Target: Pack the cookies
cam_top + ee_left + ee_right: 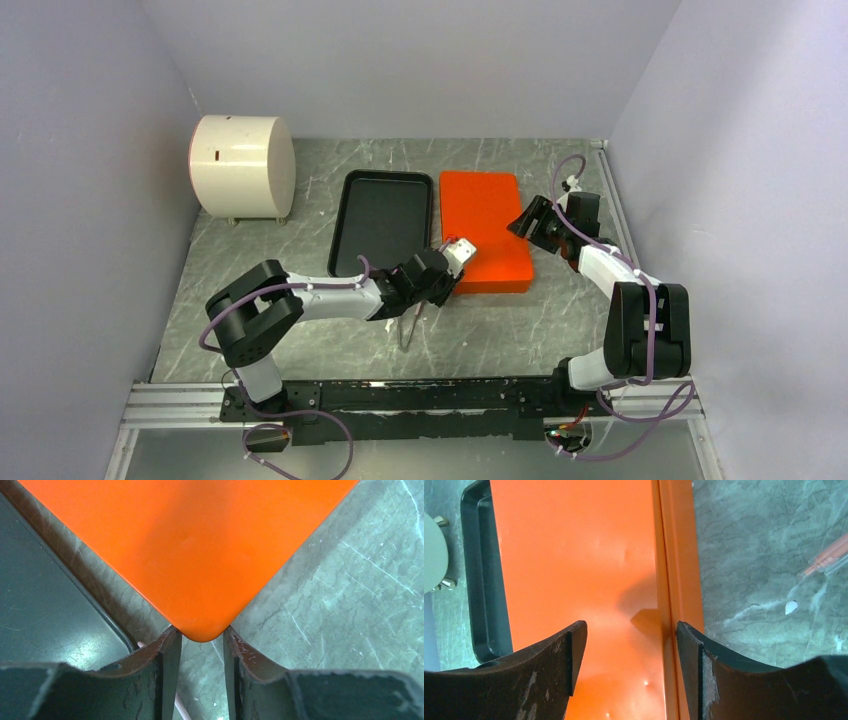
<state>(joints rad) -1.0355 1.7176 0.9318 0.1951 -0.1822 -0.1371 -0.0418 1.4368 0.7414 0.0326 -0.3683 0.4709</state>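
Observation:
No cookies show in any view. An orange box [485, 225] with its flat lid down lies mid-table. My left gripper [452, 262] sits low at the box's near left corner. In the left wrist view the rounded corner of the orange box [200, 545] lies right at the tips of the left gripper [200, 635], with bare table showing through the gap behind it. My right gripper [525, 222] stands open astride the right edge of the orange box [574, 555]. One finger of the right gripper [629, 630] hangs over the lid, the other beside the side wall.
An empty black tray [385, 215] [40, 610] [479, 580] lies just left of the box. A white cylinder [242, 165] stands at the back left. A thin pinkish tube [824, 557] lies on the table right of the box. Grey walls close in on three sides.

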